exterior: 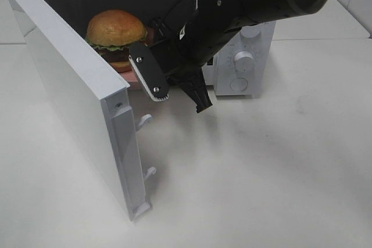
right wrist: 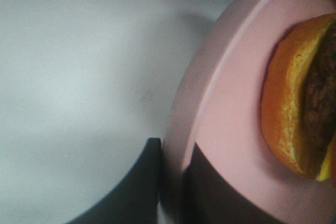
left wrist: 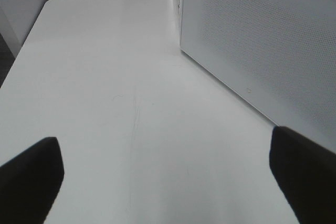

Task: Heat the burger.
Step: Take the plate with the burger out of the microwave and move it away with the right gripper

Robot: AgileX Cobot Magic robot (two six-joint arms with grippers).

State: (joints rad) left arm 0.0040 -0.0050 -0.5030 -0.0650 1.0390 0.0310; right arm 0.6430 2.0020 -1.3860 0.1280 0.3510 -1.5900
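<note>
The burger [exterior: 116, 33] is seen on a pink plate [right wrist: 231, 129] inside the white microwave [exterior: 250, 56], whose door [exterior: 70, 91] is swung wide open. The plate rim is pinched by the right gripper [exterior: 165, 82], its fingers pressed together on it (the burger itself is not touched). The plate should probably be kept level while it is set down, so nothing slides. The left gripper [left wrist: 168, 177] is held spread over the table [left wrist: 131, 77].
</note>
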